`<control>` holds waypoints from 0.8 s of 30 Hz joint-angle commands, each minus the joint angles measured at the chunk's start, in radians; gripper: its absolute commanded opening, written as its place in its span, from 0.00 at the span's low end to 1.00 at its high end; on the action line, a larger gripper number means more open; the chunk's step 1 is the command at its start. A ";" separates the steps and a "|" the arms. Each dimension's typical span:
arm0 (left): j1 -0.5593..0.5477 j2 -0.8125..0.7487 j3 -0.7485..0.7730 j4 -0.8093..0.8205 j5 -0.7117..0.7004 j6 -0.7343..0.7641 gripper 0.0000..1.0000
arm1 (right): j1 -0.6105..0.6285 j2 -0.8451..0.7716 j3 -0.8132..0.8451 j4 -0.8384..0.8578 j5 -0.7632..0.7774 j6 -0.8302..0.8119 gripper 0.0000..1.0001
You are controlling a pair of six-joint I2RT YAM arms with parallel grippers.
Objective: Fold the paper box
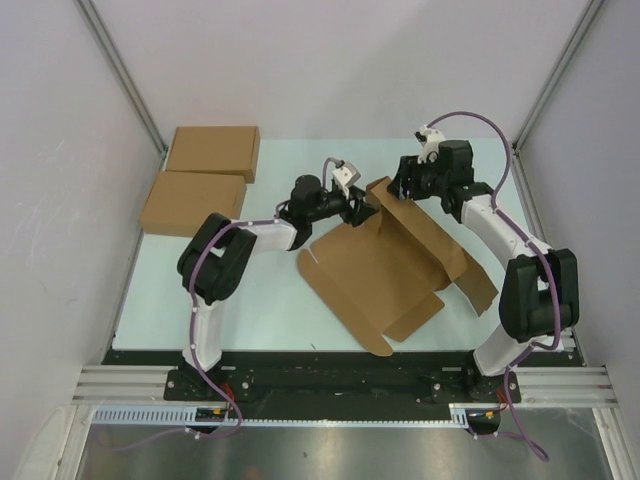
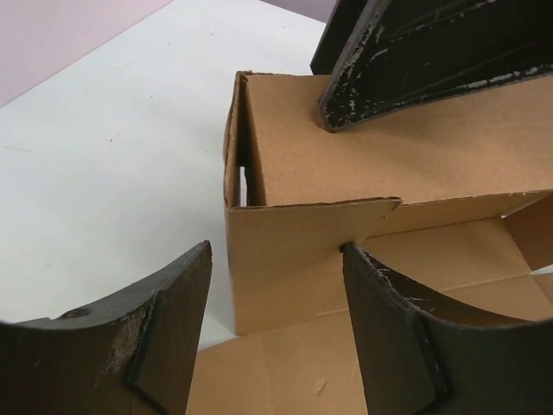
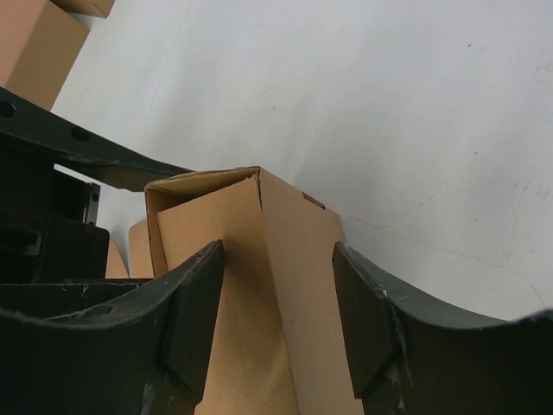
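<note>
Lying mid-worktop (image 1: pixel 280 312), the paper box (image 1: pixel 370 265) was a brown die-cut sheet, its far corner folded upright. The left claw (image 2: pixel 276 259) gaped before that corner; the right claw (image 3: pixel 278 255) straddled it, whether clamped I cannot tell.

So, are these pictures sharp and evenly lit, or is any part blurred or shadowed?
Top external: soft, even light, sharp, hardly any shadow around the paper box. Left wrist: box corner crisp; the left tool, close to the lens, looks dark and slightly soft. Right wrist: no glare; the right tool is dark.
</note>
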 commanded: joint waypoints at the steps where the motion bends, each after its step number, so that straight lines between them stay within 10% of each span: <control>1: -0.028 0.005 0.047 0.034 0.033 0.005 0.68 | -0.009 0.049 -0.029 -0.128 -0.137 0.041 0.59; 24: -0.030 0.022 0.075 0.020 0.025 0.000 0.68 | -0.127 0.080 -0.027 0.035 -0.464 0.247 0.66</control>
